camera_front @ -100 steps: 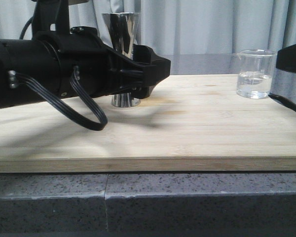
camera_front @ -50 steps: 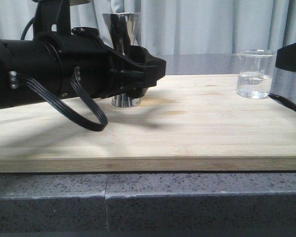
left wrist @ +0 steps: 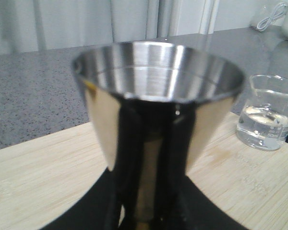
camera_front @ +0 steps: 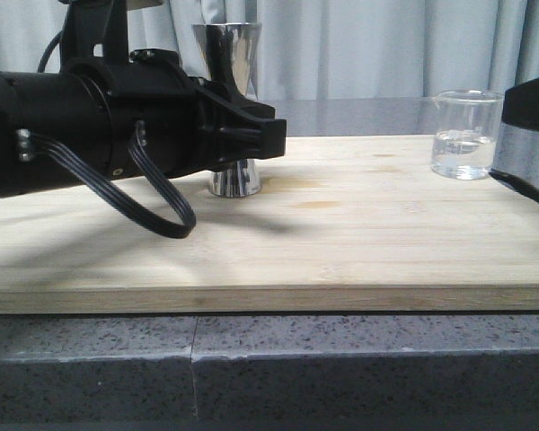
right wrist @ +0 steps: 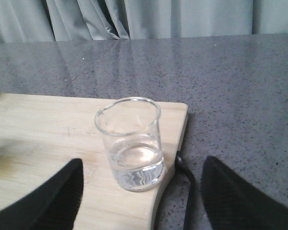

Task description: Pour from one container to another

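Pour not begun. Left pincer [camera_front: 251, 148] closed on steel jigger's [camera_front: 231, 108] waist, mid-board. Right pincer [right wrist: 141, 191] open, short of glass beaker [right wrist: 130, 142], which holds liquid at board's corner. Grasp, lift, tilt remain.

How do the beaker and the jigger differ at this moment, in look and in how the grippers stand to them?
The beaker is clear glass, short, holding some clear liquid; the jigger is shiny steel, taller, hourglass-shaped. The left gripper is at the jigger's waist; the right gripper is open with the beaker untouched ahead of its fingers. Both stand upright on the wooden board.
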Controlling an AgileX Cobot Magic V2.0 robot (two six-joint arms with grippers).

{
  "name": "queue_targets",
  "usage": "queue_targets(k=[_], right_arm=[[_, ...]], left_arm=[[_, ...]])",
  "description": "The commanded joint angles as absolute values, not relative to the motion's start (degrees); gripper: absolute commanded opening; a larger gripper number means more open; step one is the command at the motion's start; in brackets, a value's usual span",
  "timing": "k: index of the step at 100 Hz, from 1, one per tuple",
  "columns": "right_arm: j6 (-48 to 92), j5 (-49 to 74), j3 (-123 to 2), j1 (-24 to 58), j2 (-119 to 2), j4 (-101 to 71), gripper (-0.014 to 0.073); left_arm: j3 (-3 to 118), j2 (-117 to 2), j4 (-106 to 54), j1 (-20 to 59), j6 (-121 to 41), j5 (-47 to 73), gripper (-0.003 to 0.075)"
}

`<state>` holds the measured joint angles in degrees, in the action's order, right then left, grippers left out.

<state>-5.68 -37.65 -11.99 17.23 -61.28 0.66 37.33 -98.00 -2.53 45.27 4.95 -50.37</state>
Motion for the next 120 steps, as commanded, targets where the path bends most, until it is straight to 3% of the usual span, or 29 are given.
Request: queue_targets(k=[1,49,89,120], right_arm=[[-5.2,-41.47,-13.3,17.39,-61.08,1.44,0.0468],[-6.88,-41.34,-13.3,20.45,-62.54,4.4,0.0468],[-1.86,-56.03,-13.63,20.45,-73.71,4.35,0.0468],[2.78,-57.32,-13.63,19.37,-75.35,0.63,0.0468]], left_arm=[[38.88,-96.19,-2.51,45.64,5.53,-56.58,-0.0001],[38.88,-95.3,-0.68,45.88,6.67,-58.03,-0.0019],[38.88,-89.44,2.56,46.72,7.87,-51.42,-0.0019],[38.88,-89.17,2.56,46.72,7.97,-51.04,-0.0019]])
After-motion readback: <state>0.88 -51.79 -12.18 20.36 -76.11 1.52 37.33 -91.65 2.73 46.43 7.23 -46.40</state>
